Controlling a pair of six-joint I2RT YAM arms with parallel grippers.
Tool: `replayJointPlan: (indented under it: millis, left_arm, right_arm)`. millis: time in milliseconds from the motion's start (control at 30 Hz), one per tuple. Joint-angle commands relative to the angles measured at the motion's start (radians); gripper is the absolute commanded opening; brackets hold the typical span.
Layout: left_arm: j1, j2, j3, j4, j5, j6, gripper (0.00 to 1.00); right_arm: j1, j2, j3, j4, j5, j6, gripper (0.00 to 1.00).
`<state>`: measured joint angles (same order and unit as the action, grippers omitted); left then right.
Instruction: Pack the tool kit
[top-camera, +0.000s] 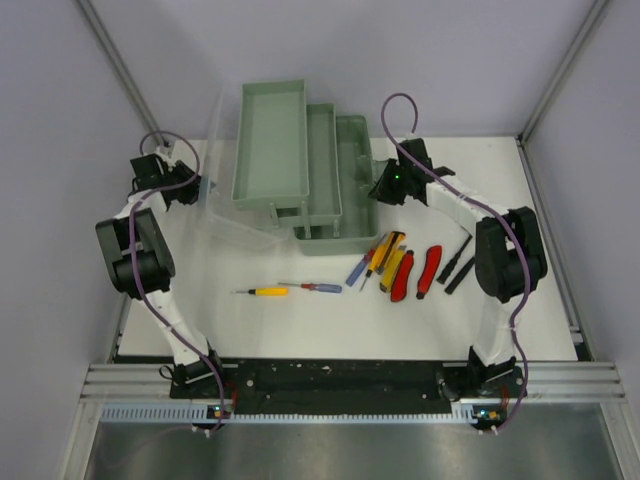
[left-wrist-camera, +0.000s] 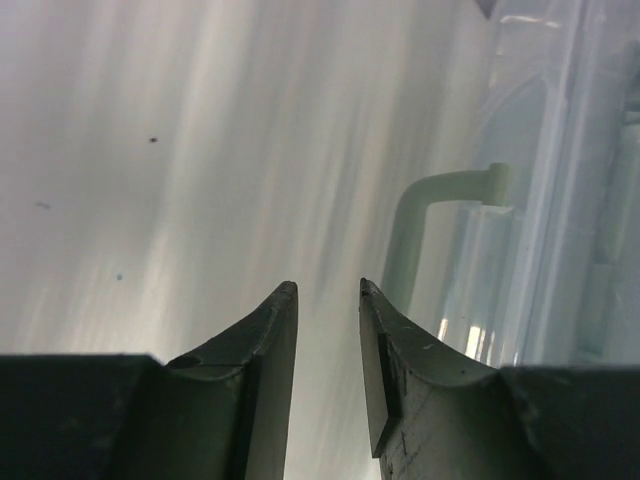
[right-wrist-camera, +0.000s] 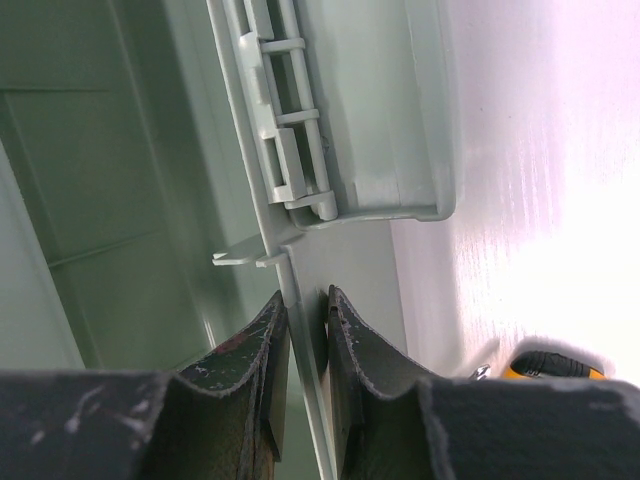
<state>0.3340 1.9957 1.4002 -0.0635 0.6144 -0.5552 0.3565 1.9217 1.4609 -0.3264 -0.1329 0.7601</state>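
Note:
The pale green toolbox stands open at the back middle, with its tiered trays fanned out to the left and its translucent lid lying on the left. My right gripper straddles the box's right wall, one finger inside and one outside. My left gripper is open and empty beside the lid, and the lid's pale handle shows just right of its fingertips. Screwdrivers, yellow knives, red pliers and black tools lie on the table.
The tools lie in a loose row in front of the box, from centre-left to right. A red-and-blue screwdriver lies beside the yellow one. Grey walls and frame posts close in the white table at the back and sides.

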Motion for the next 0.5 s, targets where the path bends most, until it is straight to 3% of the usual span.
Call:
replayJointPlan:
  millis: [0,467]
  left_arm:
    - [-0.010,0.000,0.005,-0.012,-0.080,0.023,0.34]
    - [-0.010,0.046,-0.047,-0.016,-0.136,0.080,0.27]
  right_arm:
    - [-0.008,0.060,-0.024,0.006,0.015,0.022,0.19]
    - [-0.016,0.089,-0.007,0.016,-0.008,0.021,0.19]
